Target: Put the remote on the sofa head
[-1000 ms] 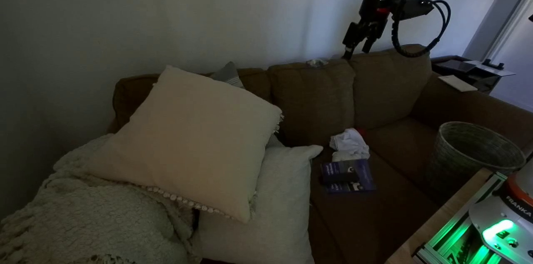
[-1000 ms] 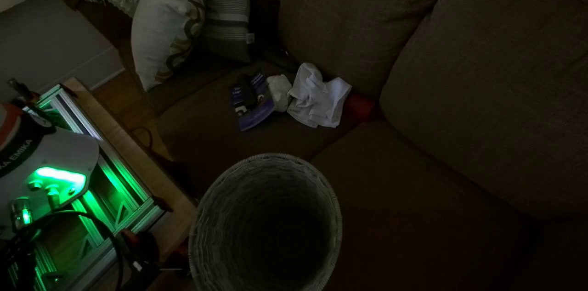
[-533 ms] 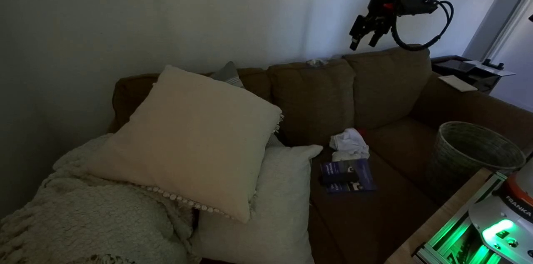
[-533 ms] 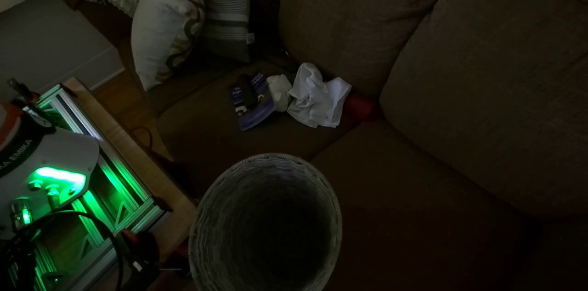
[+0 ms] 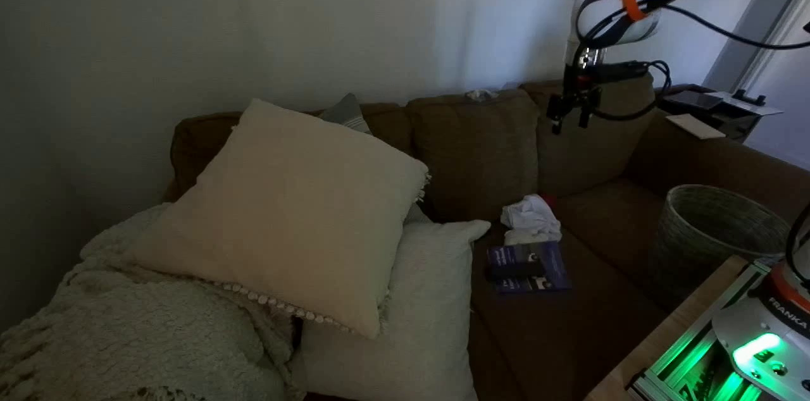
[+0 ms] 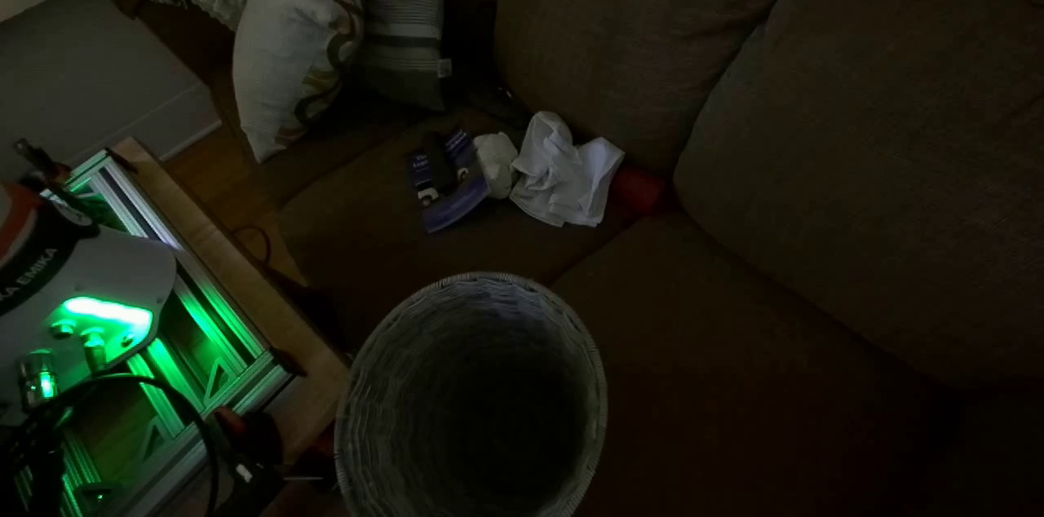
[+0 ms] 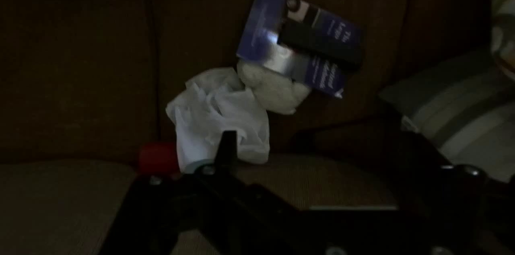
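The remote (image 5: pixel 517 271), slim and dark, lies on the purple-blue booklet on the sofa seat. It also shows on the booklet in an exterior view (image 6: pixel 439 162) and in the wrist view (image 7: pixel 320 44). The sofa head (image 5: pixel 436 100) is the brown top ridge of the backrest along the wall. My gripper (image 5: pixel 569 127) hangs in the air in front of the right backrest cushion, pointing down, apart from the remote. In the wrist view the gripper (image 7: pixel 320 136) has its fingers wide apart with nothing between them.
The booklet (image 5: pixel 555 265) touches a pale lump beside a crumpled white cloth (image 5: pixel 530 214). A red item (image 6: pixel 639 189) lies by the cloth. Big cream pillows (image 5: pixel 297 211) cover the left side. A wicker basket (image 5: pixel 683 224) stands near the robot base. A greyish lump (image 5: pixel 482 95) sits on the ridge.
My gripper was at the backrest ridge, rose slightly right, then came down in front of the right cushion. A dark tip now shows at an exterior view's top edge. The remote has not moved.
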Motion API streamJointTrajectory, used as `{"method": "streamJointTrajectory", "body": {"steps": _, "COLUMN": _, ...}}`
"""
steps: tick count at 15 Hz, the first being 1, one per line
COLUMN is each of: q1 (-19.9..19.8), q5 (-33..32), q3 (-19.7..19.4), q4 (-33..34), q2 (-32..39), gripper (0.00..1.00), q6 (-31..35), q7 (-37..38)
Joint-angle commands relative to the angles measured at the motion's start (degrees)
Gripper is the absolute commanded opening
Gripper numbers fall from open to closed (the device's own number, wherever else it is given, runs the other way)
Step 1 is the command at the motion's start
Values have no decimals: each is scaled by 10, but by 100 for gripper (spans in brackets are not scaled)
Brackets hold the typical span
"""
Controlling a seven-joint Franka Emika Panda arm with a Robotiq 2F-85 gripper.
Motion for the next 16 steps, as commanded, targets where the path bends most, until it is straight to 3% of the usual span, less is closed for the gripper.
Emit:
{"method": "streamJointTrajectory", "body": {"steps": 1, "q1": 4, "q5": -23, "q3": -3, "q4": 10, "q2": 48, "gripper": 100, "q6": -68, "q7": -6}}
{"method": "streamJointTrajectory", "body": {"steps": 2, "q1": 3, "q5": -14, "q3": -4, "q4": 1, "q2": 37, "gripper": 100, "q6": -31, "q7": 0}}
{"method": "streamJointTrajectory", "body": {"steps": 14, "q1": 5, "q5": -8, "q3": 0, "q4": 8, "q2": 52, "gripper": 100, "q6": -64, "q7": -15}}
{"method": "streamJointTrajectory", "body": {"steps": 16, "q1": 15, "q5": -45, "q3": 5, "q4": -16, "q2": 54, "gripper": 100, "q6": -33, "q7": -25}}
